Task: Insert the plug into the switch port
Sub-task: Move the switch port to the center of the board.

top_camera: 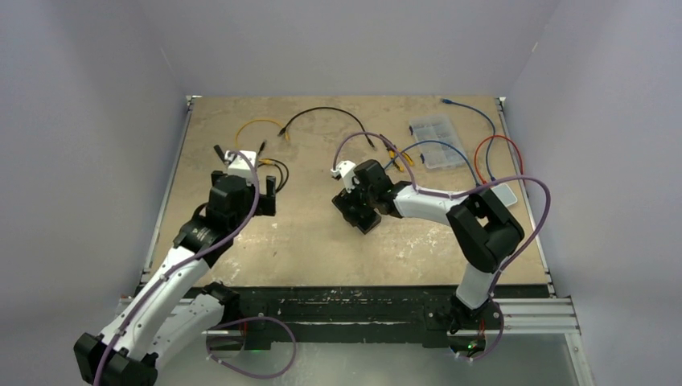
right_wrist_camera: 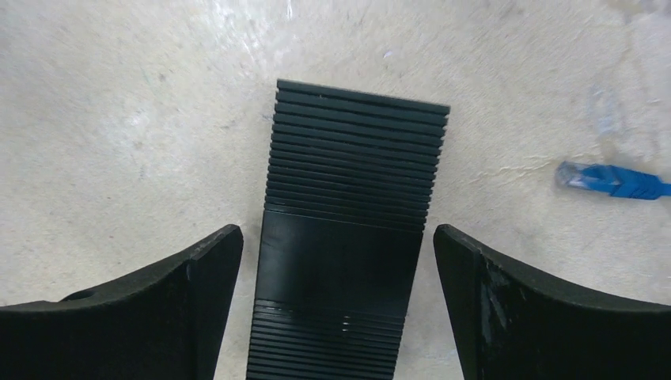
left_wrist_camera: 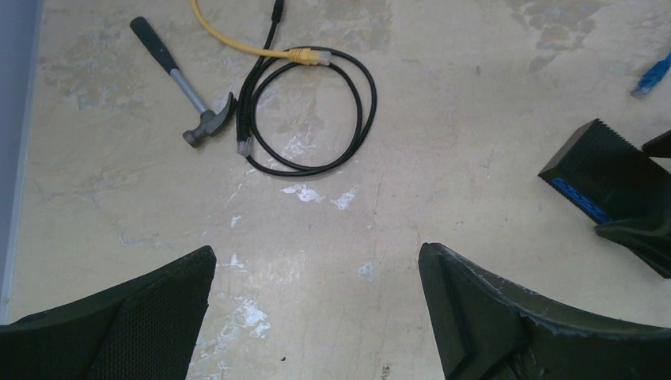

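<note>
Black ribbed switch (right_wrist_camera: 348, 237) between the right fingers (right_wrist_camera: 150, 324), these apart and not touching it, blue plug (right_wrist_camera: 609, 180) near, left fingers (left_wrist_camera: 119, 332) wide apart above worktop (left_wrist_camera: 475, 119)

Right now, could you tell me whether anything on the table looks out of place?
A small hammer lies beside the coiled black cable, ahead of the left gripper. It looks odd among network cables. Nothing looks spilled or broken.

Place: robot lab test cell.
Enclosure: plain grey walls (top_camera: 88, 121) around a worn surface (top_camera: 322, 249).
Frame: metal rail (top_camera: 531, 315) along the surface's edge.
Clutter: hammer (left_wrist_camera: 183, 85) and network cables (left_wrist_camera: 305, 55) ahead of the left hand (left_wrist_camera: 316, 255); parts box (top_camera: 437, 141) well to its right.
</note>
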